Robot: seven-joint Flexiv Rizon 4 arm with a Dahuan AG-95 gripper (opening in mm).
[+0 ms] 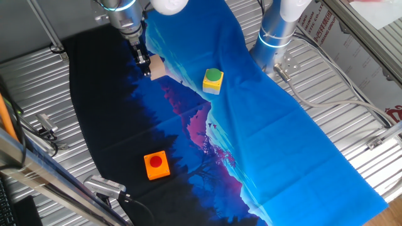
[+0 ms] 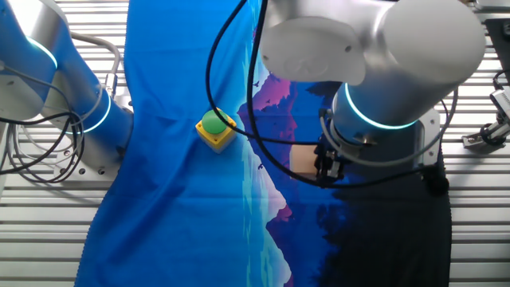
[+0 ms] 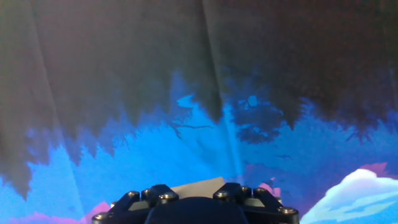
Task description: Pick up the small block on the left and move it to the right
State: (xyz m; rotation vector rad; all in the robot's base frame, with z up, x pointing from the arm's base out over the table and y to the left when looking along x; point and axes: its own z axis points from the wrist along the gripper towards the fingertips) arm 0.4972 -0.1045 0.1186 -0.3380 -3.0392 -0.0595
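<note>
The small tan wooden block (image 1: 157, 68) is near the back of the cloth, around the middle of its width, right against my gripper (image 1: 144, 63). In the other fixed view the block (image 2: 304, 159) sits at the fingers (image 2: 326, 166) under the arm's wrist. In the hand view the block's pale top (image 3: 198, 185) shows between the two jaws at the bottom edge, and my gripper (image 3: 198, 194) looks shut on it. I cannot tell whether the block rests on the cloth or hangs just above it.
A yellow block with a green circle (image 1: 213, 81) stands on the blue part of the cloth, also seen in the other fixed view (image 2: 215, 129). An orange block with a red circle (image 1: 156, 165) lies near the front. A second arm's base (image 1: 274, 39) stands at the back.
</note>
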